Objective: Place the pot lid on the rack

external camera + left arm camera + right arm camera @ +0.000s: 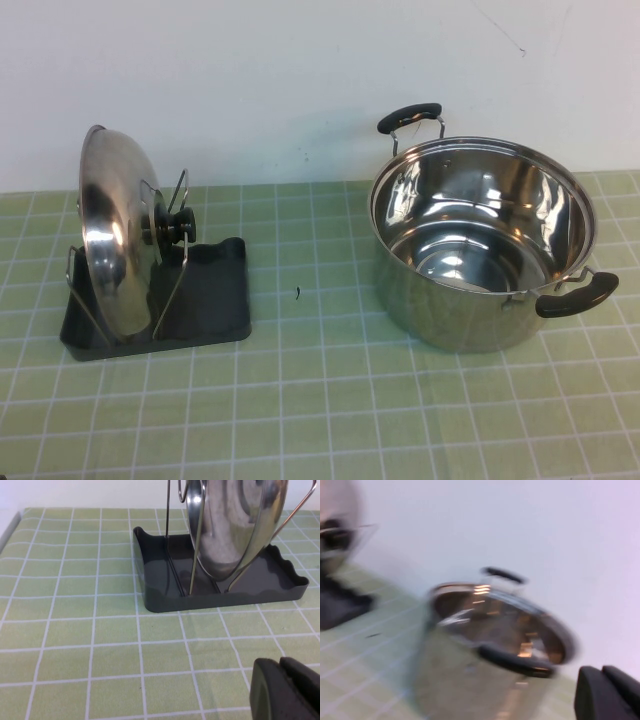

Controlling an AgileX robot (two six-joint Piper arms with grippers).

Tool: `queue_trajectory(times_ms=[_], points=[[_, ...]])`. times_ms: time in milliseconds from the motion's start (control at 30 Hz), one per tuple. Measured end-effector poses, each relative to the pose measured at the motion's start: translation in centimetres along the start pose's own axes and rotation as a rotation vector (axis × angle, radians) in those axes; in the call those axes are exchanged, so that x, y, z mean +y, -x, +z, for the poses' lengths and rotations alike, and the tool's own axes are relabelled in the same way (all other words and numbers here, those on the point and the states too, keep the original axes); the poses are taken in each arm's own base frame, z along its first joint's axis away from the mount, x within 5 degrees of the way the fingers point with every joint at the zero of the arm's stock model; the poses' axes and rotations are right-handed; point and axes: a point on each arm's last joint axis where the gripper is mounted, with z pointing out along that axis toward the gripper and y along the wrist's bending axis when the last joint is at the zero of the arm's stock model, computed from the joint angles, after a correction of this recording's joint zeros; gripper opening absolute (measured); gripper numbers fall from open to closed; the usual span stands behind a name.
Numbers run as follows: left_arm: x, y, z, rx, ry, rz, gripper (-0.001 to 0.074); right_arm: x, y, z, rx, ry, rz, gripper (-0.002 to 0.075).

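The shiny steel pot lid [112,232] with its black knob [176,226] stands on edge between the wire loops of the black rack [205,300] at the left of the table. In the left wrist view the lid [235,520] rests in the rack [165,587]. My left gripper [282,687] is shut and empty, low over the cloth, apart from the rack's near side. My right gripper [607,692] is shut and empty, off to the side of the pot [490,645]. Neither arm shows in the high view.
The deep steel pot [480,245] with two black handles stands open at the right of the table. A green checked cloth [320,400] covers the table. A white wall runs behind.
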Motion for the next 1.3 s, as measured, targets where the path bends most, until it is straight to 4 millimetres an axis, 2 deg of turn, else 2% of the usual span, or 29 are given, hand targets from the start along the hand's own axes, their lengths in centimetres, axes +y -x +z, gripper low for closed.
queue_trajectory(times_ms=[67,200,400,667,933,1300], points=[[0.0,0.0,0.0,0.0,0.0,0.002,-0.0001,-0.5,-0.6,-0.3,-0.021,-0.117,-0.003,-0.0001],[0.0,0.0,0.0,0.0,0.0,0.013,-0.0002,-1.4,-0.7,-1.2,-0.05,-0.304,-0.019,-0.0001],[0.0,0.0,0.0,0.0,0.0,0.02,-0.0002,-2.1,-1.0,-1.6,-0.002,-0.444,-0.029,-0.0001],[0.0,0.0,0.0,0.0,0.0,0.023,-0.0002,-1.9,-1.8,-1.6,0.104,-0.427,-0.066,-0.0001],[0.0,0.0,0.0,0.0,0.0,0.023,-0.0002,-0.6,-4.9,-1.9,0.427,-0.299,0.071,-0.0001],[0.0,0.0,0.0,0.0,0.0,0.023,-0.0002,-0.5,-4.9,-1.9,0.409,-0.329,0.219,-0.0001]])
